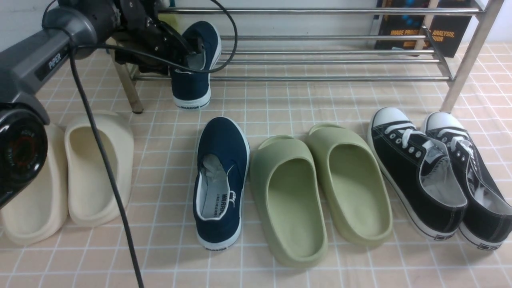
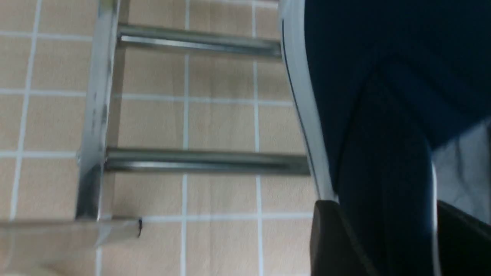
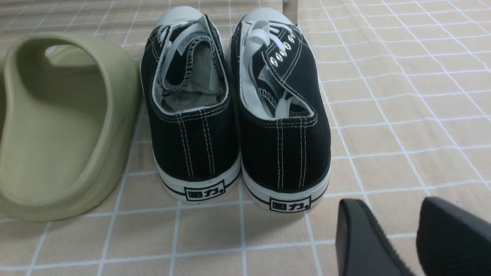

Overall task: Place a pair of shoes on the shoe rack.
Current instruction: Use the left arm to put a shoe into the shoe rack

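One navy slip-on shoe (image 1: 195, 76) is gripped by its side wall in my left gripper (image 1: 191, 50), which is shut on it. The shoe tilts steeply, toe up over the left end of the silver shoe rack (image 1: 320, 62), heel hanging just above the floor. In the left wrist view the shoe (image 2: 364, 57) fills the space between my fingers, beside the rack's bars (image 2: 199, 161). The other navy shoe (image 1: 222, 180) lies on the floor in the front row. My right gripper (image 3: 387, 209) is open and empty over the floor on the near side of the black sneakers; it is out of the front view.
Cream slides (image 1: 68, 176) lie at the left, green slides (image 1: 320, 192) in the middle, and black lace-up sneakers (image 1: 436, 172) at the right, also in the right wrist view (image 3: 234, 115). A dark book (image 1: 424, 24) stands behind the rack. My arm's cable (image 1: 104, 160) hangs over the cream slides.
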